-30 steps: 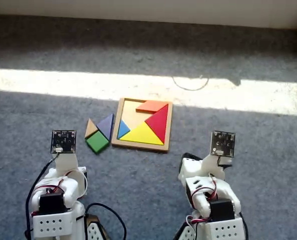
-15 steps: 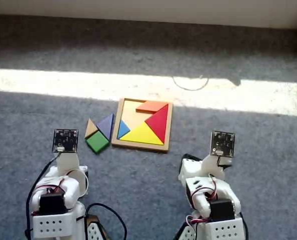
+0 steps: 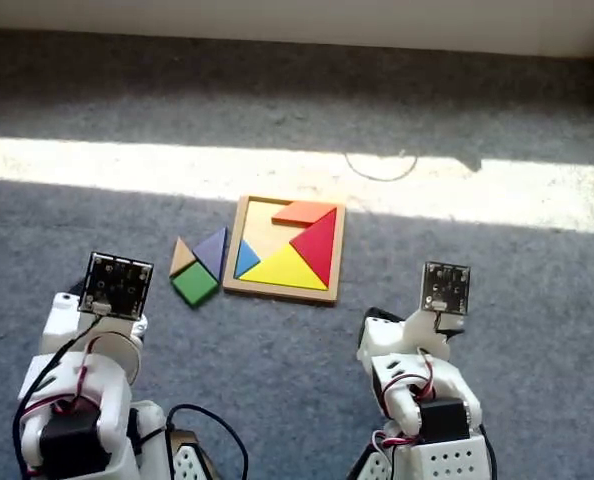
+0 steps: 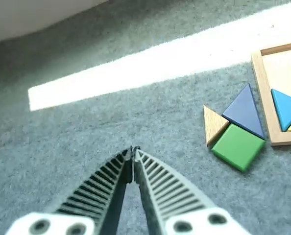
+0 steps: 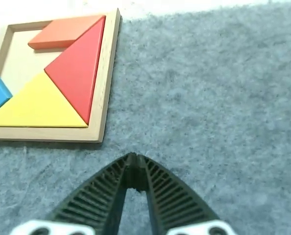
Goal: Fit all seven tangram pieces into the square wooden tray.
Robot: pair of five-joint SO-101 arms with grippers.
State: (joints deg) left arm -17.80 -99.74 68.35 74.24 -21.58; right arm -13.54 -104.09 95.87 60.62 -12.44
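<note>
Three pieces, the green square (image 3: 194, 284) among them, are left just beside the tray (image 3: 262, 225), to its left. The left gripper (image 4: 133, 151) and right gripper (image 5: 132, 157) are closed on nothing. The left one has been raised and is starting to open.

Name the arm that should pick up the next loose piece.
Left, likely. The green square, purple triangle and tan triangle lie left of the tray, to the right of the left tool; the right tool sits across the tray from them.

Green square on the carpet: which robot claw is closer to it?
Left. The left gripper is over carpet beside the green square; the right gripper is past the tray, on its opposite side.
</note>
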